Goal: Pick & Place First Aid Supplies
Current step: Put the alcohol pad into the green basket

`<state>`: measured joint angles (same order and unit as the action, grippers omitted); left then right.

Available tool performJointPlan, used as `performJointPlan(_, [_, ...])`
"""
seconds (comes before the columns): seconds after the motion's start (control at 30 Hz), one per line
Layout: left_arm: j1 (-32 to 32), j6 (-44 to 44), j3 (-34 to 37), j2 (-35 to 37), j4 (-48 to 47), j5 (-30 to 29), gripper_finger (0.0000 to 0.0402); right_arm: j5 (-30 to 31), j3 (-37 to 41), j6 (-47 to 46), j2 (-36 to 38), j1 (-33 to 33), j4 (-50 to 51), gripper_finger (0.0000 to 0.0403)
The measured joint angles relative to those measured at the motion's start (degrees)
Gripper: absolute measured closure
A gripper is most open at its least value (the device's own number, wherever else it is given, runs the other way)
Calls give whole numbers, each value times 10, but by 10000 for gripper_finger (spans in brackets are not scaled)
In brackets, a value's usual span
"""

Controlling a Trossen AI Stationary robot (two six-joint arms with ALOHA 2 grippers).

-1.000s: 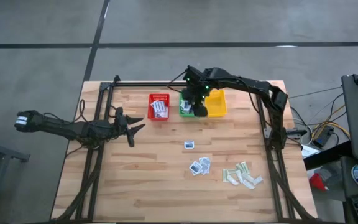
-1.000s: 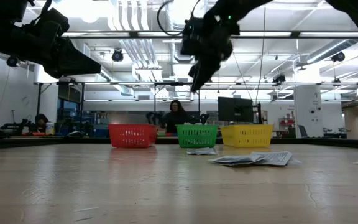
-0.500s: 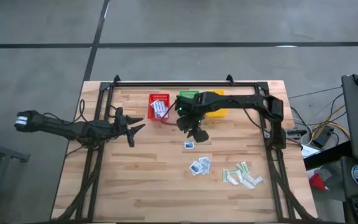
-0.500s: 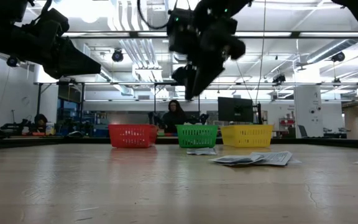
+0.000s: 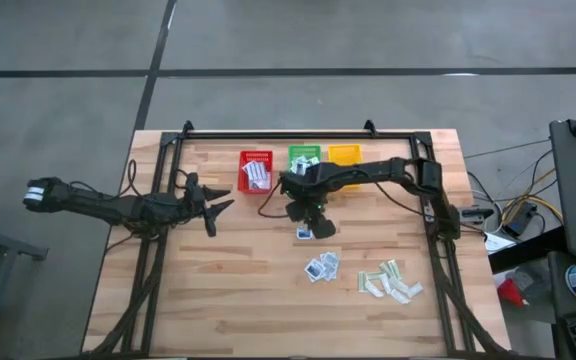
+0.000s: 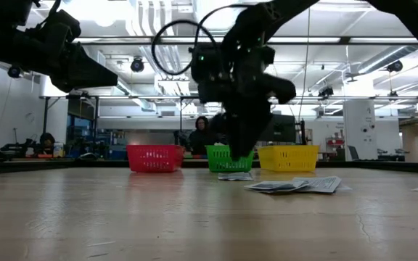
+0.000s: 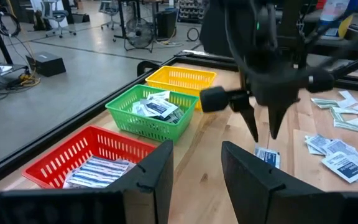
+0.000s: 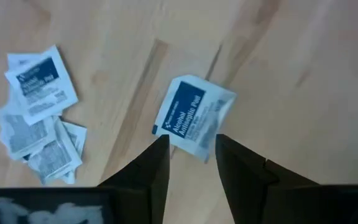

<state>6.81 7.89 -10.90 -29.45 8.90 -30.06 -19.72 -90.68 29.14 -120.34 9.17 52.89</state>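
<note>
I had swung the right gripper [image 5: 310,222] from the green plastic basket [image 5: 303,156] down over a lone square white-blue packet [image 5: 305,233], jaws parted, empty; next pick begun.

Three coloured baskets on a wooden table, workshop behind.

A red basket [image 5: 256,171], a green basket [image 5: 302,157] and a yellow basket [image 5: 345,155] stand in a row near the far edge of the wooden table [image 5: 218,290], red toward the left, yellow toward the right, green between them. A black metal frame [image 5: 268,134] runs along the far edge and down both sides. In the low view a person [image 6: 203,135] sits in the room beyond the far edge, beside a dark monitor [image 6: 278,128], under bright ceiling lights.
</note>
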Motion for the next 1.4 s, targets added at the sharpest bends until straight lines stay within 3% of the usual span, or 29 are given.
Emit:
performJointPlan(0.27, [0,0,0,-3,-5,0,268,71,0,-5,-40,-8,-17,266])
performJointPlan(0.47, [0,1,0,-4,-5,0,268,85,-1,-9,-42,-14,-26,283])
performJointPlan(0.87, [0,11,0,-4,-5,0,268,176,29,5,-41,-53,-63,381])
performJointPlan(1.23, [0,15,0,-4,-5,0,268,175,7,-13,-12,-52,-10,395])
performJointPlan(1.4, [0,16,0,-5,-9,2,268,86,-7,4,45,-34,-12,395])
